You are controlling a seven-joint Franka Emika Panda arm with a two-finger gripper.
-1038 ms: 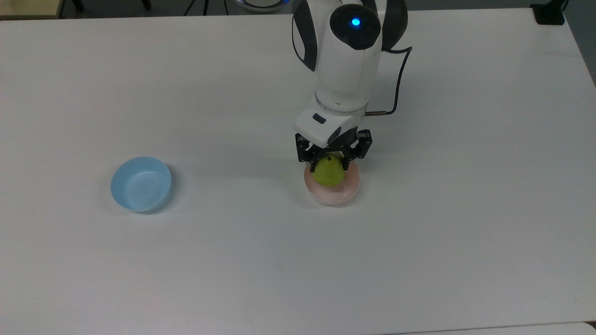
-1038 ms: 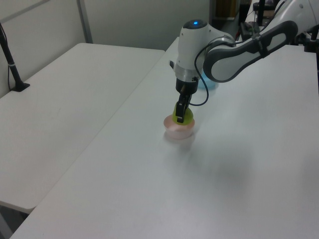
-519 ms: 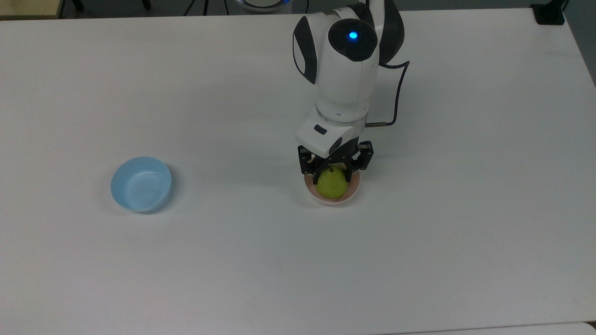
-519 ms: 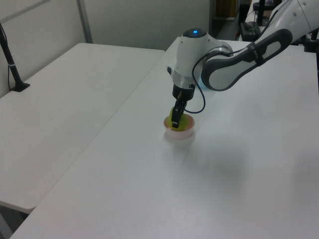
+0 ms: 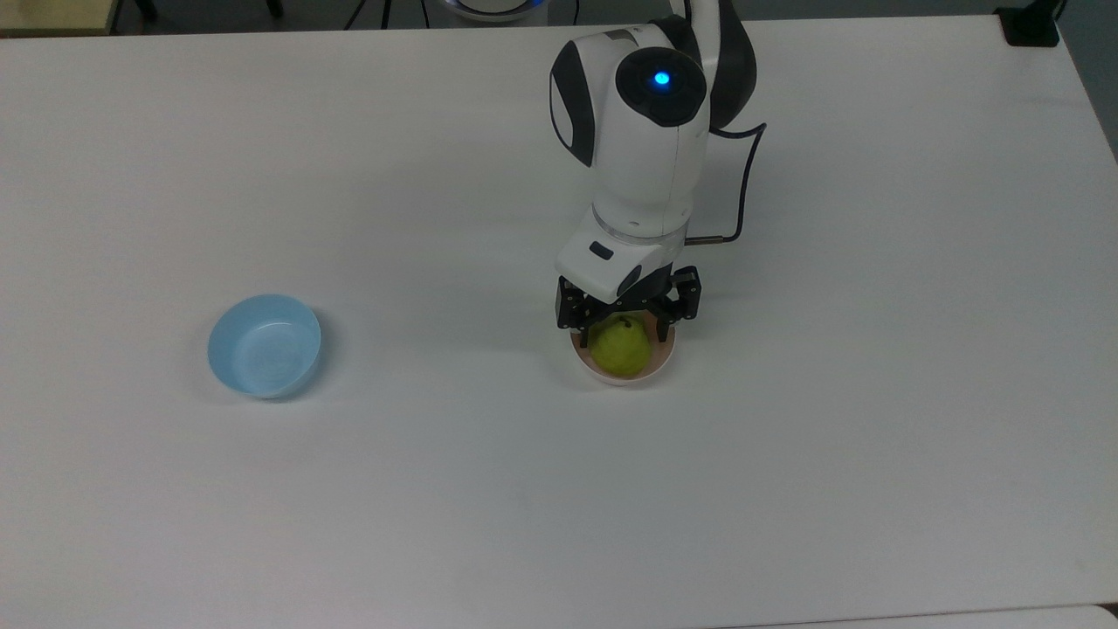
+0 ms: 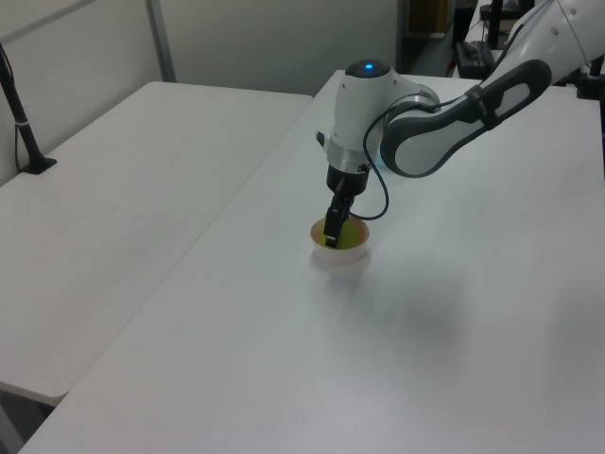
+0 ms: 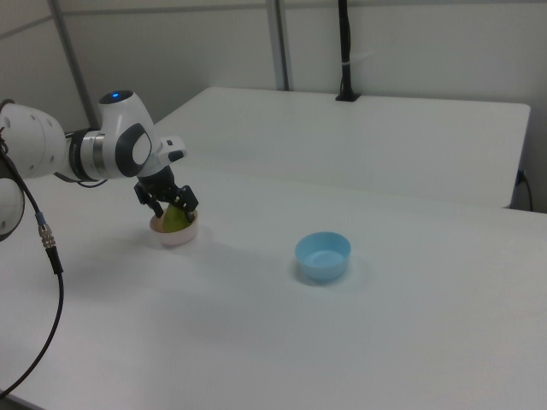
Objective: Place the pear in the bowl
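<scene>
The bench [image 5: 437, 489] is a plain white surface; its nearest part in the top view carries nothing.

Further in, the light blue bowl [image 5: 264, 345] stands upright at the top view's left, well apart from the other items. In the right view the light blue bowl [image 7: 323, 255] sits to the right view's right of the arm.

At the top view's centre right, the bowl [image 5: 622, 371] stands upright on the bench, pale pink inside with a whitish outside. The pear [image 5: 619, 345] rests inside this bowl, yellow-green, stem end pointing toward the far side. In the left view the pear [image 6: 348, 235] shows as a green patch within the bowl [image 6: 338, 255]. In the right view the pear [image 7: 177, 219] sits in the bowl [image 7: 175, 235].

The gripper [image 5: 624, 325] is positioned directly over the bowl. Its black fingers [image 5: 665, 328] stand spread on either side of the pear's upper part, with a gap visible to the fruit; the pear is not gripped.

Beyond the gripper, the white arm [image 5: 642, 148] rises toward the bench's far edge, with a blue light on its top and a black cable [image 5: 742, 183] looping at the top view's right.
</scene>
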